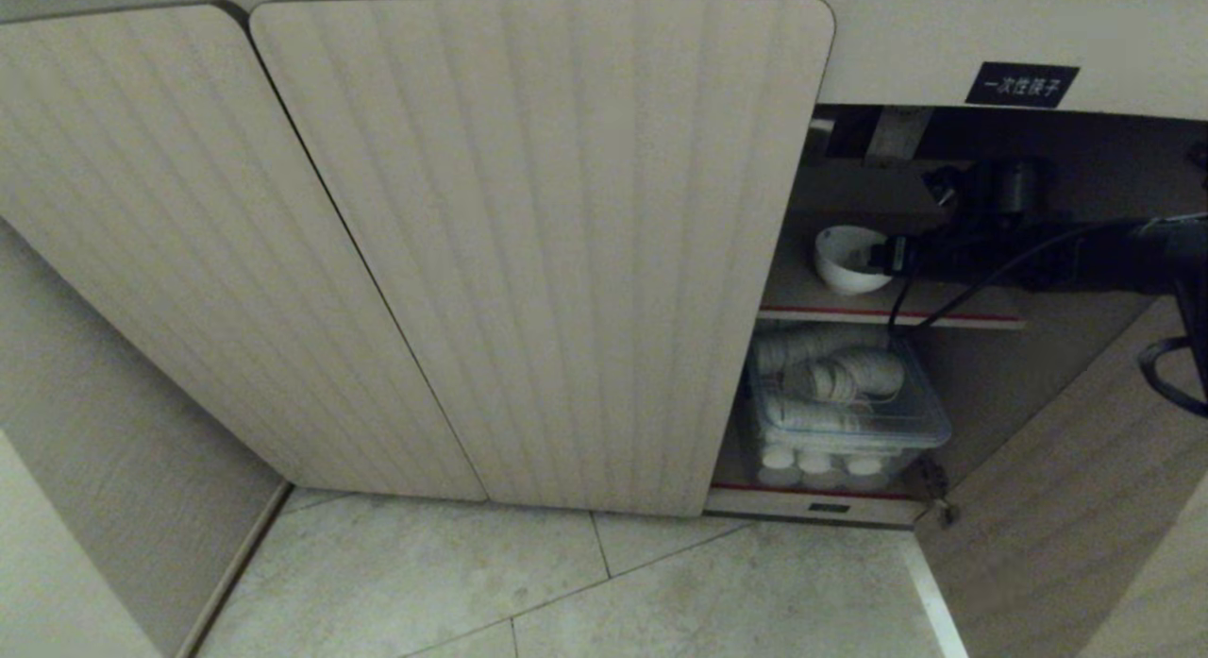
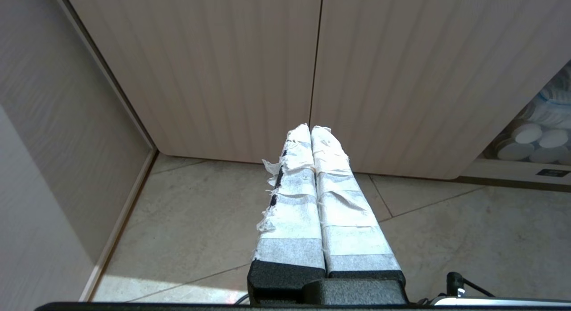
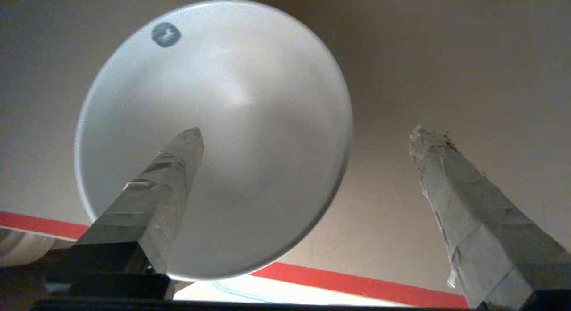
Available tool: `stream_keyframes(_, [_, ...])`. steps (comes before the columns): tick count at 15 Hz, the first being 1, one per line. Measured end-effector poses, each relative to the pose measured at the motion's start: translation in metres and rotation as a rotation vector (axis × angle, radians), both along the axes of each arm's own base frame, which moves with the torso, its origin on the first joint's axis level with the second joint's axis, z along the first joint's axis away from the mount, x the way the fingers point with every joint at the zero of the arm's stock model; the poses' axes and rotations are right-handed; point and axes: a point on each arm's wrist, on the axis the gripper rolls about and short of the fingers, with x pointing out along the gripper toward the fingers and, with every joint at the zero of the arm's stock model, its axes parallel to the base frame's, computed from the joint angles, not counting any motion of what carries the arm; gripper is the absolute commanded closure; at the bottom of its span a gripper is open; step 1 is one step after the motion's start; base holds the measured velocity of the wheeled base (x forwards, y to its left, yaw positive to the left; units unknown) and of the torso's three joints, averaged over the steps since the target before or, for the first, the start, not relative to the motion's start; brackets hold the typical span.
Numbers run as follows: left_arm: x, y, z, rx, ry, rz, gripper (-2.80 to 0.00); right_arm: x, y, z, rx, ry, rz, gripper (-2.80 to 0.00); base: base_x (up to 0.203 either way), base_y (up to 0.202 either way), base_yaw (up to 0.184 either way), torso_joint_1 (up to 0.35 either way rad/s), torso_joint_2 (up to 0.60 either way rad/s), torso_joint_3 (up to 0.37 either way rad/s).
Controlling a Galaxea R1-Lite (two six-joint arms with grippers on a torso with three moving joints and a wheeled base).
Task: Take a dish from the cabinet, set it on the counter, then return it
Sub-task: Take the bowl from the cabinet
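Reaching into the cabinet [image 1: 528,243]: right gripper [image 3: 308,137] jaws wide, straddling the bowl's [image 3: 250,123] rim on the shelf [image 1: 887,315]. Should close gently, then lift clear. Left gripper [image 2: 314,134] parked, jaws together.

Probably a kitchen or canteen: a low fluted-door cabinet [image 1: 528,243] over a tiled floor [image 1: 585,592], its red-edged shelf [image 1: 887,315] above a clear tub of disposable cups [image 1: 840,403].

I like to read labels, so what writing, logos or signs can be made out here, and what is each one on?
"一次性筷子": white characters on the black label on the cabinet above the open compartment.
Round grey mark inside the dish: a small emblem, no words legible.
Dark tag on the bottom shelf edge: too small to read.
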Motion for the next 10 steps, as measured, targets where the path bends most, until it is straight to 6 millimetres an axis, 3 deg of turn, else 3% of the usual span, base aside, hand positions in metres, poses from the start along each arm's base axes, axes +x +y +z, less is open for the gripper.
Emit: stream_keyframes(10, [0.0,0.0,0.0,0.0,0.0,0.0,0.0,-0.011,-0.001,0.012,0.035,0.027,0.081,-2.8,0.0,0.0,0.0,0.0,0.0,0.0])
